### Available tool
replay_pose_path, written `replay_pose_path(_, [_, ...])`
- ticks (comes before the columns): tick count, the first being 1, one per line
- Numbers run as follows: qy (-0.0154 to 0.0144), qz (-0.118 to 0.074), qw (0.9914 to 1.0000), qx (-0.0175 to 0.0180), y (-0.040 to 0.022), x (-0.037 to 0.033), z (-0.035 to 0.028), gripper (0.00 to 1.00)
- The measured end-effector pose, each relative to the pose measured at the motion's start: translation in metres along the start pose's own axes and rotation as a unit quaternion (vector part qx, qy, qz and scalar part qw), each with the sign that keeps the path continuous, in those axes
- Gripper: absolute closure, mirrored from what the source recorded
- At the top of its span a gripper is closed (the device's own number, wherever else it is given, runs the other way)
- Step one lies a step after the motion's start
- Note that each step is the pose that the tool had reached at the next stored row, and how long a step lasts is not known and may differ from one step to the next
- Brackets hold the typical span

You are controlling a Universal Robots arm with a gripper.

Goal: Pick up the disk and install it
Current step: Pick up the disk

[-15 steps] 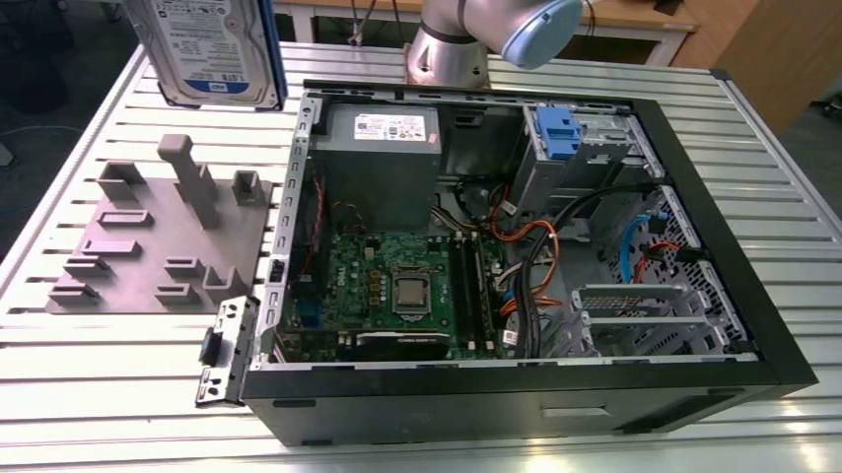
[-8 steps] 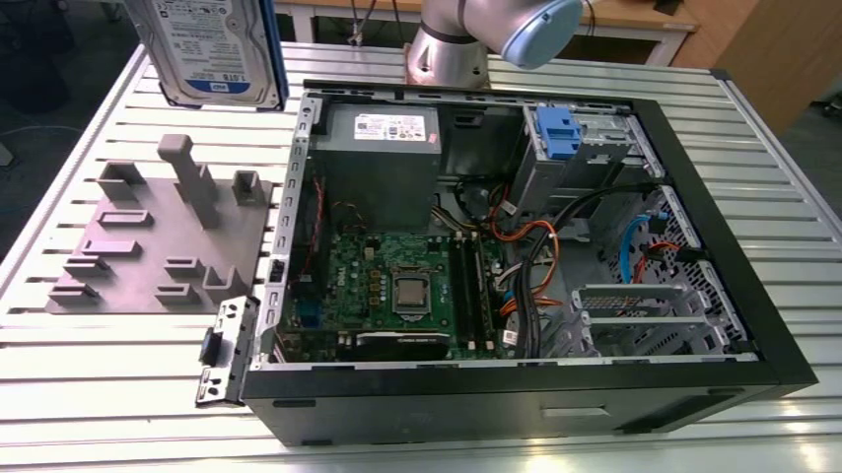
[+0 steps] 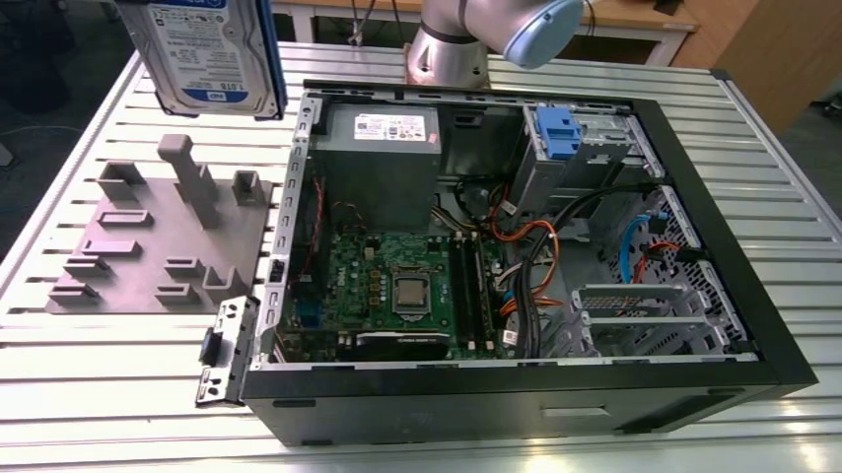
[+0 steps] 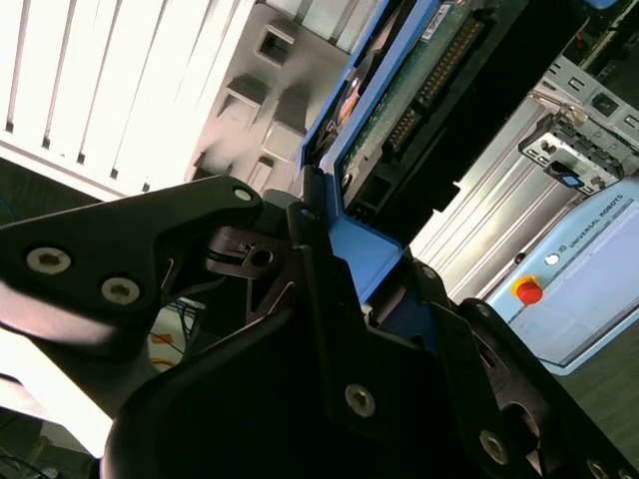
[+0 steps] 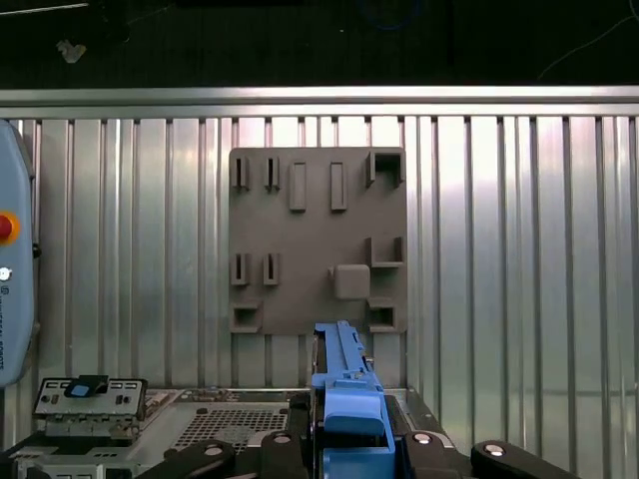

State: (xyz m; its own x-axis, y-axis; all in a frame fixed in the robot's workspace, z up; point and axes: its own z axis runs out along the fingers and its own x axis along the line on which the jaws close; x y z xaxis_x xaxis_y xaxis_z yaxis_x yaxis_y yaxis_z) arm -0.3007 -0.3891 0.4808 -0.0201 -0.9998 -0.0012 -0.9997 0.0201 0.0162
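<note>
- Disk (image 3: 211,54) hangs upright in the air at about 11 o'clock in the exterior view. Its white label with the blue band faces the camera, and its upper part is cut off by the frame edge.
- The disk is clear of the slatted metal table (image 3: 118,394). It is above the far end of the grey fixture plate (image 3: 158,236) and at about 10 o'clock from the open computer case (image 3: 526,404).
- The tool (image 4: 359,239) is closed on the disk. In the second wrist view its black fingers (image 4: 315,269) clamp the blue plastic tab at the drive's end from both sides. The green circuit-board face of the drive runs away from them.
- In the first wrist view the drive's blue rail stands edge-on between the fingers. The fixture plate lies flat on the table beyond it, well apart from it.
- The case lies on its side with the panel off. Inside it, in the exterior view:
  - the grey power-supply box (image 3: 379,148) sits at 11 o'clock;
  - the blue latch (image 3: 559,133) on its metal cage sits at 1 o'clock;
  - the green motherboard (image 3: 394,286) sits at 7 o'clock.
- The arm's base (image 3: 448,54) stands on the table at 12 o'clock from the case, just beyond its far wall.
</note>
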Motion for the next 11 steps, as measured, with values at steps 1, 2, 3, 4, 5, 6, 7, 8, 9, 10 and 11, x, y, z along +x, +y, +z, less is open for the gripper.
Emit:
replay_pose_path(1, [0.0012, 0.0, 1.0, 0.0001, -0.0005, 0.0007, 0.0, 0.64])
replay_pose_path(2, [0.0024, 0.0, 1.0, 0.0001, -0.001, 0.0013, 0.0, 0.64])
replay_pose_path(3, [0.0035, 0.0, 0.99999, 0.0001, -0.0018, 0.0017, 0.0, 0.64])
replay_pose_path(4, [0.0038, 0.0, 0.99999, 0.0001, -0.0026, 0.0019, 0.0, 0.64])
replay_pose_path(5, [0.0038, 0.0, 0.99999, 0.0001, -0.0033, 0.0019, 0.0, 0.64])
replay_pose_path(6, [0.0038, 0.0, 0.99999, 0.0001, -0.0043, 0.0019, 0.0, 0.64])
replay_pose_path(7, [0.0039, 0.0, 0.99999, 0.0001, -0.0052, 0.0018, 0.0001, 0.64])
replay_pose_path(8, [0.0039, 0.0, 0.99999, 0.0, -0.006, 0.0018, 0.0, 0.64])
replay_pose_path(9, [0.0039, 0.0, 0.99999, 0.0001, -0.0067, 0.0018, 0.0, 0.64])
replay_pose_path(10, [0.0039, 0.0, 0.99999, 0.0001, -0.0074, 0.0018, 0.0001, 0.64])
replay_pose_path(11, [0.0038, 0.0, 0.99999, 0.0001, -0.0079, 0.0018, 0.0001, 0.64])
